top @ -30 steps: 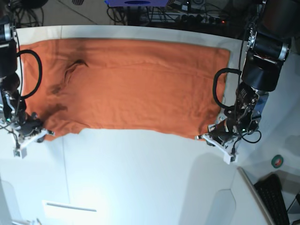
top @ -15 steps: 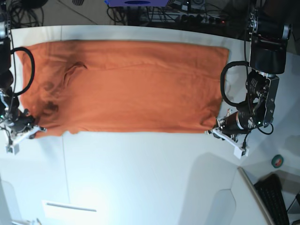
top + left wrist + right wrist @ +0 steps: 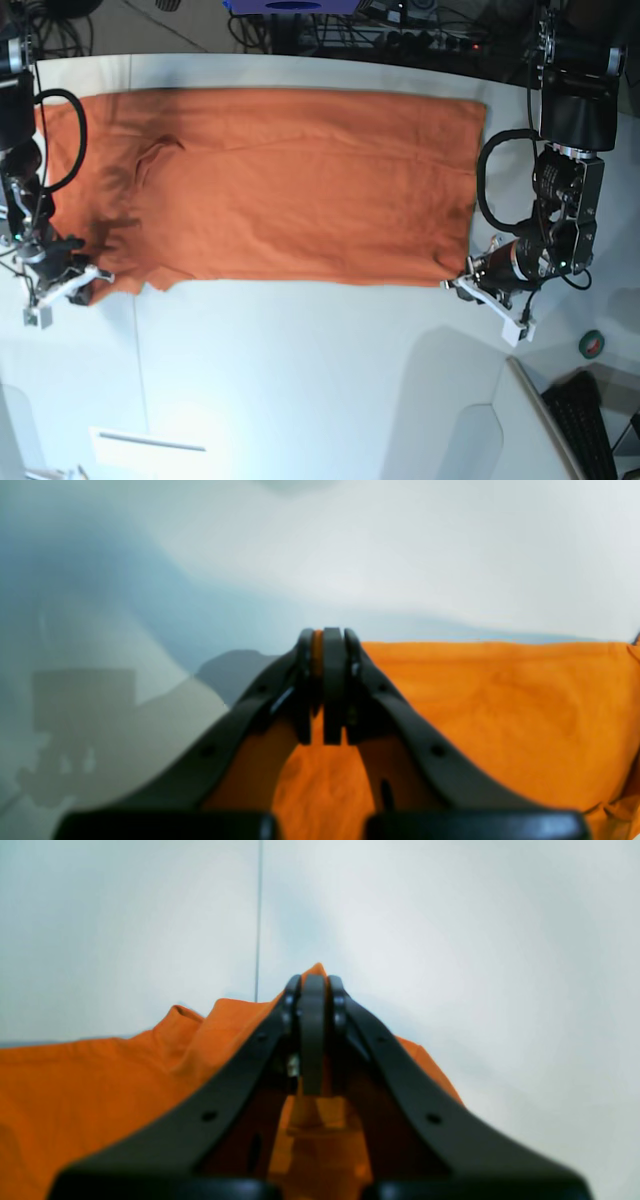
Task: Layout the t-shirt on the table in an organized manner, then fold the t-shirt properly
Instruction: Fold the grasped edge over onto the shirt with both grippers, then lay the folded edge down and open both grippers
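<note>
The orange t-shirt [image 3: 290,180] lies spread flat across the far half of the white table [image 3: 300,380]. My left gripper [image 3: 462,282] is shut on the shirt's near right corner; in the left wrist view the gripper [image 3: 324,645] pinches orange cloth [image 3: 500,705] between its fingers. My right gripper [image 3: 92,272] is shut on the shirt's near left corner, by a sleeve; in the right wrist view the gripper [image 3: 312,990] clamps a raised fold of cloth [image 3: 100,1080]. The collar tag is hidden.
A thin dark seam [image 3: 140,360] runs down the table near its left side. A roll of tape [image 3: 593,344] and a keyboard [image 3: 590,420] lie on the table's near right part. Cables and gear [image 3: 400,25] sit behind the far edge.
Both grippers have kept hold of the near corners. The near hem has been pulled straighter, the left gripper has shifted outward to the right, and the right gripper moved back inward.
</note>
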